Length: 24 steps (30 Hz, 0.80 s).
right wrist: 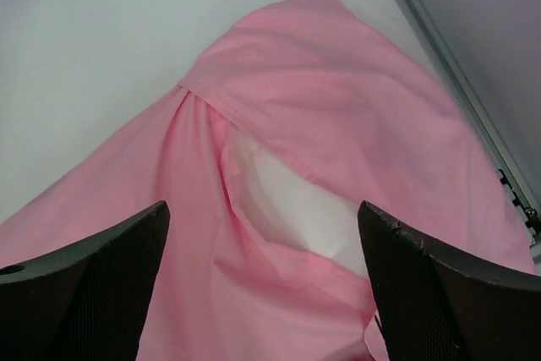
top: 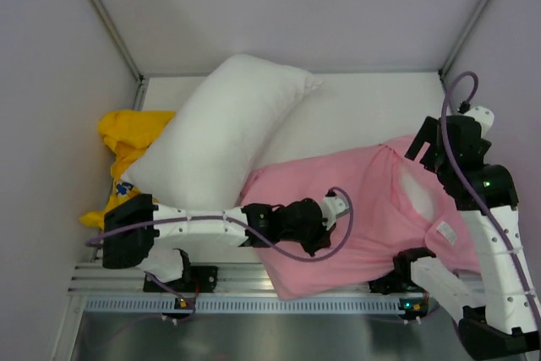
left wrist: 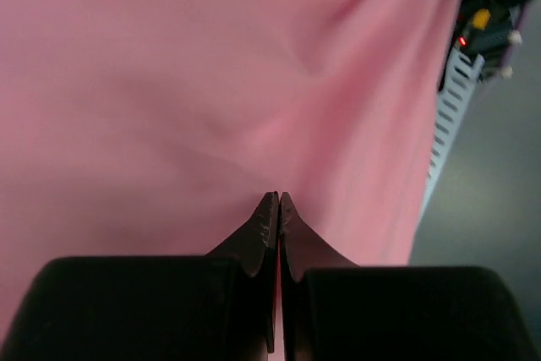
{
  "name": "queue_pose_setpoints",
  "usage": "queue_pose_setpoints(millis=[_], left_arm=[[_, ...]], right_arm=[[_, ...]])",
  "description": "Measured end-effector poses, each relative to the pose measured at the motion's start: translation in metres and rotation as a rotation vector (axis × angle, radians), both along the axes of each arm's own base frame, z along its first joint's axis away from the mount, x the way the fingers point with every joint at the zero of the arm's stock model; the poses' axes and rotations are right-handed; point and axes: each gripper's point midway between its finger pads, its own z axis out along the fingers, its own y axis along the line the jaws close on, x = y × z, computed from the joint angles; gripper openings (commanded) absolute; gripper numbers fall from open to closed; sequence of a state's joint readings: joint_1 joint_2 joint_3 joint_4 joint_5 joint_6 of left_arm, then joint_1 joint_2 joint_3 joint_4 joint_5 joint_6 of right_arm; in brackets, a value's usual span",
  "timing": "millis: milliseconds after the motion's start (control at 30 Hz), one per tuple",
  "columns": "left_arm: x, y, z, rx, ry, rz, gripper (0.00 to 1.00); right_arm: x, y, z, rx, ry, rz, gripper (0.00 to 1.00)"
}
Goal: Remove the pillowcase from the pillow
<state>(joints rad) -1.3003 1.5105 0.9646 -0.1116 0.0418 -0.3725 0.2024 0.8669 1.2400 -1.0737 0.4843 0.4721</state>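
Observation:
The pink pillowcase [top: 372, 209] lies spread at the front right of the table. It fills most of the left wrist view [left wrist: 211, 82] and about half of the right wrist view [right wrist: 304, 99]. A slit in it shows a white patch [top: 417, 194] of what seems to be the table top [right wrist: 296, 209]; no yellow band shows. My left gripper [top: 331, 209] is above the case's left part, its jaws pressed together [left wrist: 278, 198] with a sliver of pink between them. My right gripper [top: 425, 151] hovers open over the slit [right wrist: 262, 209], touching nothing.
A plump plain white pillow [top: 224, 128] lies at the back left, partly on a yellow cloth [top: 127, 137]. Walls close in the table at the left, back and right. The arms' base rail [top: 254, 293] runs along the near edge.

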Motion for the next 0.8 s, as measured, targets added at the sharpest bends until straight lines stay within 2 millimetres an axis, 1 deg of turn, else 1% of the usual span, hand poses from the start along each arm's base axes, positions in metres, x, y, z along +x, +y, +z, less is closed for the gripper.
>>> queue_pose_setpoints(millis=[67,100,200,267,300,333,400,467,500,567,600,667,767,800], left_arm=[[-0.030,0.005,-0.003,-0.010,-0.012,-0.048,0.00],[-0.041,0.006,-0.002,-0.022,-0.013,-0.069,0.00],[-0.075,0.003,0.008,-0.088,0.000,-0.135,0.00],[-0.086,-0.003,0.011,-0.126,0.021,-0.156,0.00],[-0.091,-0.005,0.010,-0.138,0.037,-0.164,0.00],[-0.093,-0.006,0.006,-0.145,0.049,-0.164,0.00],[-0.093,-0.006,-0.013,-0.125,0.077,-0.146,0.00],[-0.087,-0.006,-0.037,-0.082,0.110,-0.117,0.00],[-0.082,-0.006,-0.051,-0.058,0.140,-0.093,0.00],[-0.066,-0.004,-0.069,-0.040,0.203,-0.039,0.00],[-0.058,-0.004,-0.072,-0.046,0.226,-0.012,0.00],[-0.030,0.002,-0.071,-0.078,0.272,0.068,0.00],[0.023,0.024,-0.065,-0.115,0.281,0.225,0.00],[0.042,0.035,-0.060,-0.128,0.272,0.285,0.00]], right_arm=[[0.001,-0.004,0.000,0.009,0.003,-0.003,0.88],[0.001,-0.004,0.000,0.012,0.008,0.000,0.87],[0.003,-0.001,-0.004,0.028,0.018,0.024,0.87],[0.003,0.002,-0.011,0.038,0.042,0.043,0.87],[0.002,0.004,-0.014,0.042,0.050,0.048,0.87],[0.003,0.005,-0.016,0.045,0.058,0.058,0.87],[0.002,0.008,-0.020,0.051,0.070,0.071,0.87],[0.004,0.010,-0.022,0.056,0.079,0.083,0.87],[0.004,0.012,-0.024,0.060,0.086,0.091,0.87],[0.006,0.015,-0.030,0.070,0.103,0.106,0.87],[0.006,0.017,-0.035,0.077,0.118,0.114,0.87],[0.010,0.022,-0.044,0.092,0.142,0.131,0.87],[0.013,0.028,-0.057,0.112,0.178,0.151,0.87],[0.014,0.029,-0.061,0.118,0.188,0.156,0.87]])
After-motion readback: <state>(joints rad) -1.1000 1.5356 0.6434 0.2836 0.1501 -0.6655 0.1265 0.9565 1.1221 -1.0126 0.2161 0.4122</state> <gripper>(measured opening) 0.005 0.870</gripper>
